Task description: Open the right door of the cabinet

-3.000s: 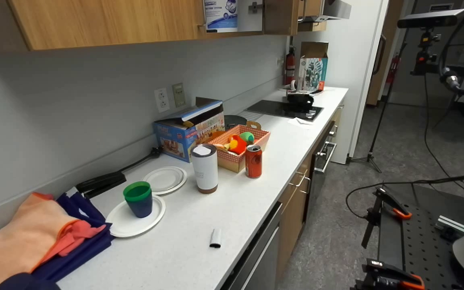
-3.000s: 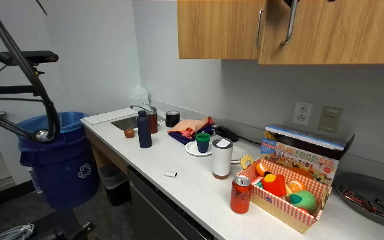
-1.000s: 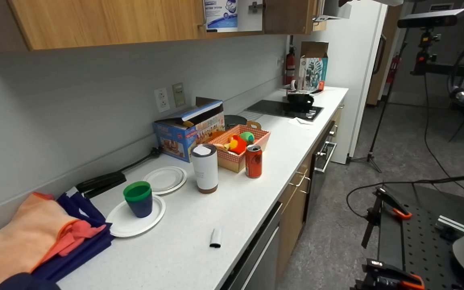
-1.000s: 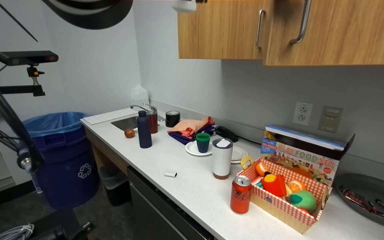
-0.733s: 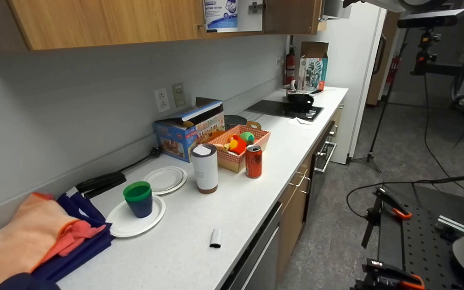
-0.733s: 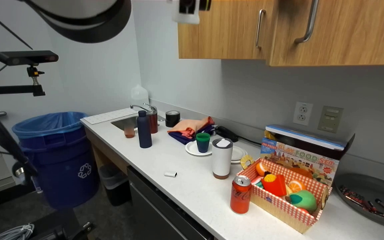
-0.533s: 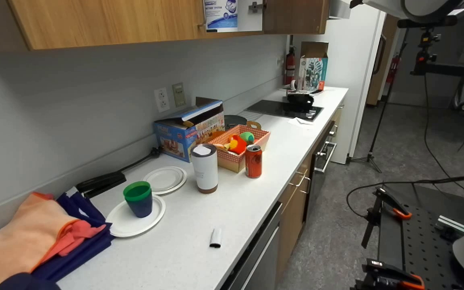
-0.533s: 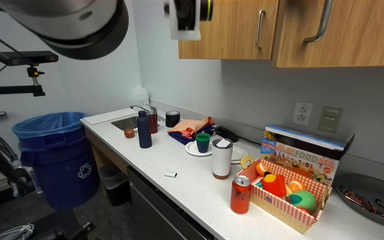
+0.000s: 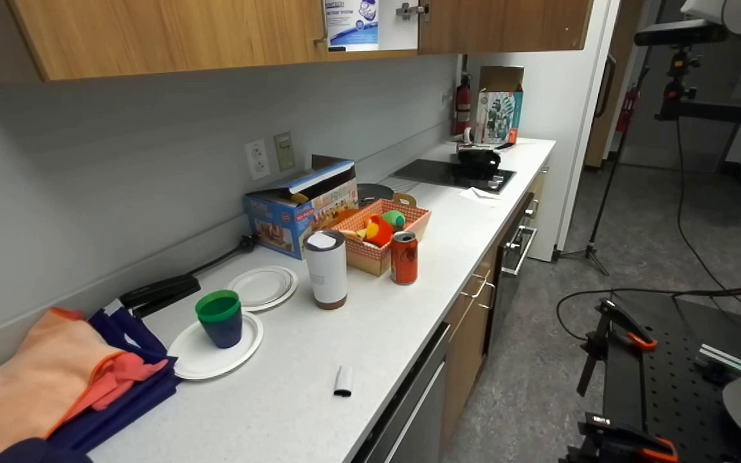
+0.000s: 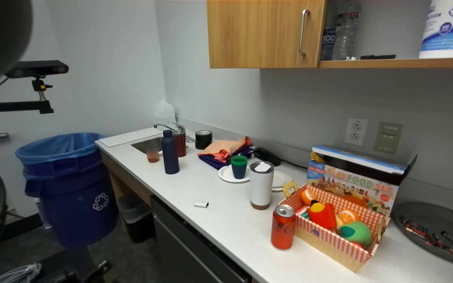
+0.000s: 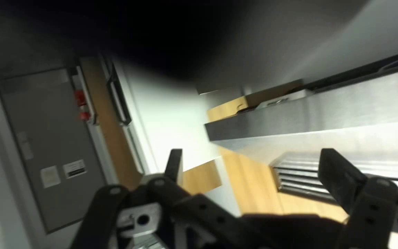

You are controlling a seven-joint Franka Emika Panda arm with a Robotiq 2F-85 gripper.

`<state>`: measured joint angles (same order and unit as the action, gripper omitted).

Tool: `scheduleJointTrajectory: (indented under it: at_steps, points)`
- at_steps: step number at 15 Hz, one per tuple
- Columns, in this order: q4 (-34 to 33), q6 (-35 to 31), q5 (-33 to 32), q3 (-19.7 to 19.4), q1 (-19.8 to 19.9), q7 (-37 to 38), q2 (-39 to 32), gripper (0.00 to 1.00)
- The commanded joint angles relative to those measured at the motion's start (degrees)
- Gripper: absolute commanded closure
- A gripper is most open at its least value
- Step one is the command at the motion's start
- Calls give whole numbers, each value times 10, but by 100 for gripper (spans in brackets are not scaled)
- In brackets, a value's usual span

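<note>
The cabinet [image 9: 171,35] hangs on the wall, and its adjoining door [image 10: 264,33] is shut with a silver handle. The right door [image 9: 505,26] stands swung wide open in an exterior view, its inner face showing. Its handle is hidden there, and the door is out of view in the exterior view that looks into the open compartment. My gripper [image 11: 253,152] is open in the wrist view, with nothing between its fingers [image 11: 339,176]. It is outside both exterior views. Wood panels and a metal hood show beyond the fingers; I cannot tell which panel belongs to the right door.
The open compartment holds a wipes tub [image 10: 448,33] and clear bottles [image 10: 346,31]. Below, the counter [image 10: 218,228] carries a tumbler [image 10: 261,184], a soda can [image 10: 283,227], a toy-food basket [image 10: 328,251] and a box [image 9: 300,212]. The range hood [image 11: 306,114] shows in the wrist view.
The right door has swung much further open, uncovering the compartment. The arm came down into view, then moved away toward the picture's edge and mostly out of view.
</note>
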<state>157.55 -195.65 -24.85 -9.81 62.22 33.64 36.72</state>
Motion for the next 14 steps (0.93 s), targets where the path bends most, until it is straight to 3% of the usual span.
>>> scheduleJointTrajectory:
  at_steps: [1,6,8,11,14]
  points:
    - [-1,8,10,51,142,20,23,0]
    - [2,10,63,184,347,66,66,0]
    - [-5,4,112,277,403,101,78,0]
    - [-25,23,150,343,409,143,95,0]
    - [-42,36,155,347,369,164,101,0]
